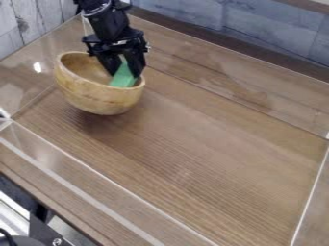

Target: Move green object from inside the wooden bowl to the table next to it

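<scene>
Where the green block [122, 76] sits, inside the wooden bowl [96, 97] and near the side that faces the open middle of the worktop [206, 144], it lies just below my jaws in the view, so close that I may be touching its upper end. Its long axis runs steeply, from up by my jaws down toward the near part of the bowl, leaning a little to the left of the view as it drops. I cannot tell whether my jaws are spread, pressed together or pinching the block: they are dark and small, and their tips run into its outline. Around it, the bowl's rim looks tilted, so I judge that a sideways pull could drag or tip the bowl. Mine is the only arm [100, 13] in view, and it reaches in from the far side. If I do have the block, the coming move is upward first, along that steep axis, until its lower end passes the rim; then across to the right of the view, where the wood beside the bowl offers room to set it down.
</scene>
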Available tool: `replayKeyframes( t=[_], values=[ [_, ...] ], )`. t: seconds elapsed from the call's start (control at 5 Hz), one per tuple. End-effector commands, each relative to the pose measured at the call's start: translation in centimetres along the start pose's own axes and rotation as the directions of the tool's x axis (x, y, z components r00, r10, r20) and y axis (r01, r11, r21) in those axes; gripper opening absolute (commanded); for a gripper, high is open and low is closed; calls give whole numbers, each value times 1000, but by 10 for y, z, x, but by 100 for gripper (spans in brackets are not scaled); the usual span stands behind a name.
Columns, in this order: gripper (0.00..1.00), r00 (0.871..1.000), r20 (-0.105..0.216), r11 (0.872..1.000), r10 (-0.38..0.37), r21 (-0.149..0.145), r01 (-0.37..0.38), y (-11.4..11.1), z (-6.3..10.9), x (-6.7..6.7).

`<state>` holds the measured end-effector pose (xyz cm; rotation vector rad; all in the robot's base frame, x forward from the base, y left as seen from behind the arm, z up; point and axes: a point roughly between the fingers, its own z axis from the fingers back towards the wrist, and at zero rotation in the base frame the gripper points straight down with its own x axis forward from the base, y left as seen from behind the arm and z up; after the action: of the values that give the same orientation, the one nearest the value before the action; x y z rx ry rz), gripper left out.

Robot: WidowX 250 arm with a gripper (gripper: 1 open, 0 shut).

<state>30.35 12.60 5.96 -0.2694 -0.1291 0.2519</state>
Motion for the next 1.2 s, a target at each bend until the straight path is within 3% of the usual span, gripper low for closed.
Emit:
replayKeyframes(
  t=[0.0, 0.2, 0.4, 0.8, 1.0],
  values=[
    [0, 995, 93, 999, -42, -7, 43, -15, 43, 13],
    [0, 993, 93, 997, -77, -19, 79, -27, 45, 18],
    [0, 988, 82, 991, -132, -25, 135, -41, 37, 25],
    [0, 968, 52, 969, -244, -32, 246, -59, 8, 51],
    [0, 955, 39, 954, -295, -37, 296, -58, 3, 57]
  ],
)
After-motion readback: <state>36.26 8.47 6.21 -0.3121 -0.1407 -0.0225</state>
